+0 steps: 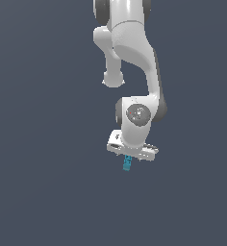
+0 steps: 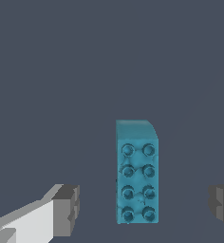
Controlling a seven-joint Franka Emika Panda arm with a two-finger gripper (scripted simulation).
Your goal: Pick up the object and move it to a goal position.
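The object (image 2: pixel 136 173) is a small teal-blue block with two rows of round studs, lying flat on the dark grey floor. In the wrist view it sits between my two grey fingers (image 2: pixel 66 209), with a clear gap on each side and closer to neither by much. My gripper (image 2: pixel 143 209) is open and touches nothing. In the exterior view the object (image 1: pixel 127 164) shows just under the white hand, and the gripper (image 1: pixel 130 157) hangs right above it, pointing down.
The plain dark grey floor (image 1: pixel 43 192) spreads all around. The white arm (image 1: pixel 134 57) rises behind the hand toward the top of the exterior view. No goal marker shows.
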